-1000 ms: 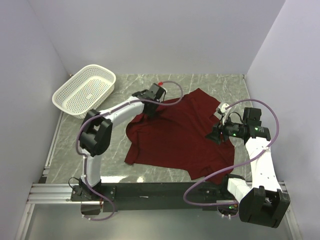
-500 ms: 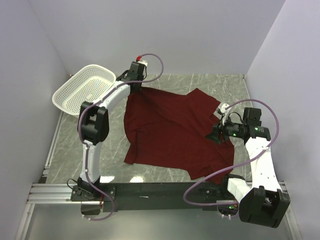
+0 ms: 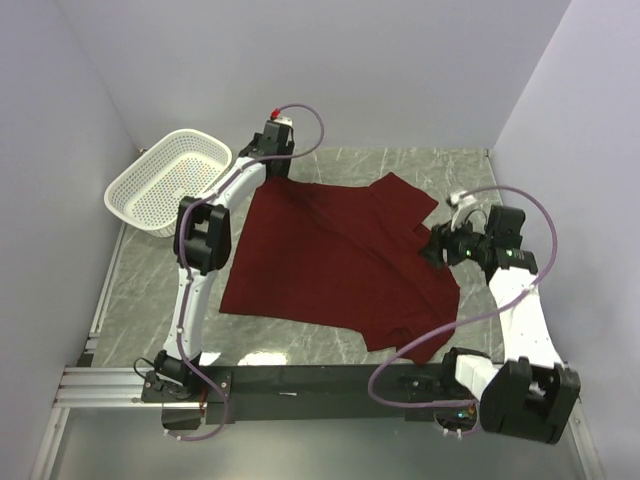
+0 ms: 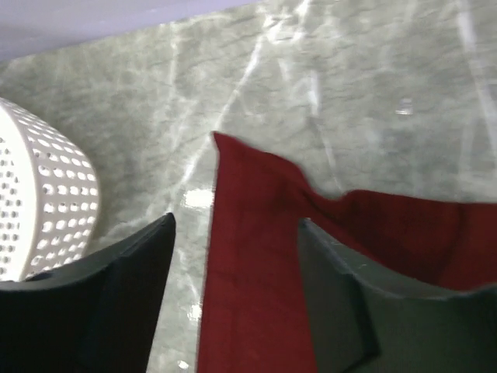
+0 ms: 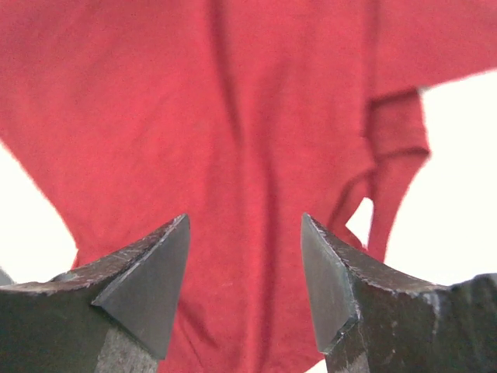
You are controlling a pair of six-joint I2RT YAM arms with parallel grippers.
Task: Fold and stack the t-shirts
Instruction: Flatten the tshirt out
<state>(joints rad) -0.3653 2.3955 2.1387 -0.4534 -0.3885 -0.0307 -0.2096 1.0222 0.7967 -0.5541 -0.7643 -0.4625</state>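
T-shirt (image 3: 330,260) is being seen spread out, mostly flat, on the tabletop (image 3: 140,290). Nothing is being held: the left gripper (image 4: 233,233) and right gripper (image 5: 245,225) are hanging over it, jaws apart. No fold is being seen yet; all folding is left.

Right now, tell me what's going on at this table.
Two robot arms are working on a maroon t-shirt that lies spread out on the marble table, not yet folded. The left gripper hangs open over the shirt's far left corner, near the white basket, gripping nothing. The right gripper hovers open above the shirt's right side, also empty.
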